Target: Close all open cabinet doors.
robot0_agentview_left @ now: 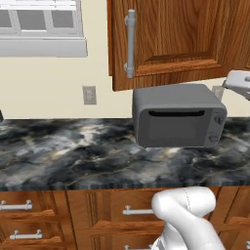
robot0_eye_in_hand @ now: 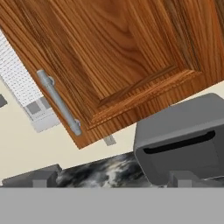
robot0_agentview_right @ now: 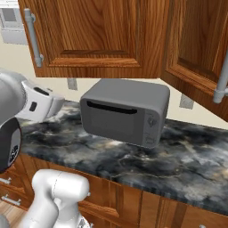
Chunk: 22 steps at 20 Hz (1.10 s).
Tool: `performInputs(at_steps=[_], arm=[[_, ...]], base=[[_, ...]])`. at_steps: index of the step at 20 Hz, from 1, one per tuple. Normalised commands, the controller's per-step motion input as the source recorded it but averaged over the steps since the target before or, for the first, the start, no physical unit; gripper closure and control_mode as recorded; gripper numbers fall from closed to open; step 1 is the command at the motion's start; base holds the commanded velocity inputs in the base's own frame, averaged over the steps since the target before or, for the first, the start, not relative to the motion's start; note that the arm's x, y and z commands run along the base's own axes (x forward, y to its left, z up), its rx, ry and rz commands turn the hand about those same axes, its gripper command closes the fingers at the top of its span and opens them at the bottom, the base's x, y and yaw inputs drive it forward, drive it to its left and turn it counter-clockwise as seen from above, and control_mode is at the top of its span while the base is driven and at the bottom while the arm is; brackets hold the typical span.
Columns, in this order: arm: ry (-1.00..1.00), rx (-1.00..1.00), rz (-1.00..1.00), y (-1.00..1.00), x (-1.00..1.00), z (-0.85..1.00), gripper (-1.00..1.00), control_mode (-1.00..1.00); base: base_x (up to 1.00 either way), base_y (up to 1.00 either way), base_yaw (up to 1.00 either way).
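A reddish-brown cabinet door (robot0_agentview_left: 171, 34) with a vertical silver bar handle (robot0_agentview_left: 129, 44) hangs above the counter. Its lower edge slants, so it seems swung out from the wall. The same cabinet door (robot0_agentview_right: 93, 31) appears in the right base view, beside a second door (robot0_agentview_right: 196, 49) that is swung open towards the camera, its handle (robot0_agentview_right: 221, 80) at the right edge. In the hand view my gripper (robot0_eye_in_hand: 108, 178) is open and holds nothing. It points up at the left door (robot0_eye_in_hand: 113, 57) and its handle (robot0_eye_in_hand: 59, 103), well short of both.
A grey microwave (robot0_agentview_left: 178, 119) stands on the dark marble counter (robot0_agentview_left: 63, 151) below the doors. Wooden drawer fronts (robot0_agentview_left: 29, 215) with horizontal handles run under the counter. A wall outlet (robot0_agentview_left: 89, 95) and a window (robot0_agentview_left: 41, 24) are to the left.
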Motion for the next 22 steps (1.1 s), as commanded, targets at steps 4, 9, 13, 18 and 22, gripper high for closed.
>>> performInputs(at_steps=[4, 9, 13, 18, 22], arm=[[0.09, 0.0, 0.0, 0.18, 0.49, 0.0, -1.0, -1.0], [0.02, 0.0, 0.0, 0.02, 0.5, 0.0, -1.0, -1.0], [-0.07, 0.0, -0.01, 0.0, 0.06, -0.08, -1.0, -1.0], [-0.14, 0.0, 0.0, 0.0, 0.21, -0.12, -1.0, -1.0], [-0.18, -0.01, 0.0, 0.0, 0.25, -0.12, -1.0, -1.0]], base=[[0.0, 0.0, 0.0], [0.0, 0.0, 0.0], [0.0, 0.0, 0.0], [0.0, 0.0, 0.0], [0.0, 0.0, 0.0]])
